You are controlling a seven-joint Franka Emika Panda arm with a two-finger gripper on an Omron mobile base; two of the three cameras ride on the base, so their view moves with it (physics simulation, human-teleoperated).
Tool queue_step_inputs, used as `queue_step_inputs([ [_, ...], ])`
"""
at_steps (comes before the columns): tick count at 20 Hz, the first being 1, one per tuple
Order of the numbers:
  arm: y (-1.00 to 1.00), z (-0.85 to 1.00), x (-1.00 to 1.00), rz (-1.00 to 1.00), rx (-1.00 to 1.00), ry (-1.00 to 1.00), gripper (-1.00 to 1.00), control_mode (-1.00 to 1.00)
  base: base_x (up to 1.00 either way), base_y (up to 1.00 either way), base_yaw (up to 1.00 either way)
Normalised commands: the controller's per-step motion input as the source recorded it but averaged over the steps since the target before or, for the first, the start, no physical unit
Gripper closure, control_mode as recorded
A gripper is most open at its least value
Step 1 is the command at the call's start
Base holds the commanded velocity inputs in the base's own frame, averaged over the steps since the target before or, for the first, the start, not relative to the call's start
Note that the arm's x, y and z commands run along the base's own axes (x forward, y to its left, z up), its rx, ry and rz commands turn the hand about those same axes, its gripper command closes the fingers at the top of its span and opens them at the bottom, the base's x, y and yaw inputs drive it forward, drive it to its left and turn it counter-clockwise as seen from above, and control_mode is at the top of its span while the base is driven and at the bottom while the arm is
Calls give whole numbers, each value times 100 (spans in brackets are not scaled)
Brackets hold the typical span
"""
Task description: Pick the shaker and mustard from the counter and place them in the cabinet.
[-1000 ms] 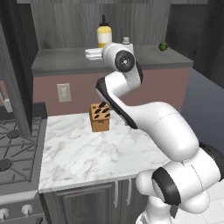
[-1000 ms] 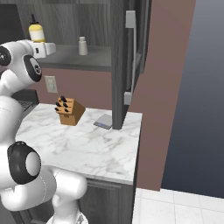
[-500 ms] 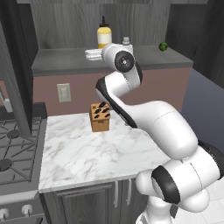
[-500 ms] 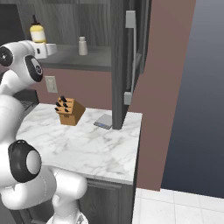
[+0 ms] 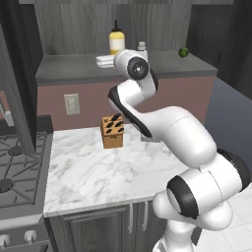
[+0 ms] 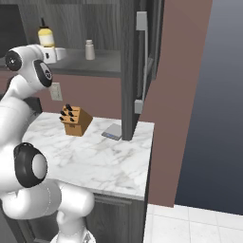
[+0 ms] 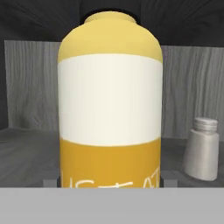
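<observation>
Cabinet (image 5: 74, 74) shelf holds shaker (image 7: 201, 148); pincer (image 5: 106, 61) holds mustard.

One mustard bottle (image 5: 116, 43) in the pincer, one shaker (image 5: 141, 47) and one small green fruit (image 5: 183, 52) on the cabinet shelf (image 5: 59, 69); one knife block (image 5: 112, 131) and one flat grey block (image 6: 113, 131) on the bench (image 5: 93, 172)

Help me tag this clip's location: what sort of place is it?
A rendered home kitchen, most likely: a marble counter with a knife block, a stove beside it, and an open cabinet holding a shaker.
</observation>
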Motion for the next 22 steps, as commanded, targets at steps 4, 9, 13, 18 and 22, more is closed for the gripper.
queue_step_inputs([
  [4, 0, -15, 27, -2, 0, 0, -100, -100, 0, 0, 0],
  [9, -3, -10, 6, -2, 2, 0, -100, -100, 0, 0, 0],
  [13, -9, -1, 0, -5, 6, 0, -100, -100, 0, 0, 0],
  [18, -3, 0, 0, -8, 6, 0, -100, -100, 0, 0, 0],
  [22, 0, 0, 0, -11, 5, 0, -100, -100, 0, 0, 0],
])
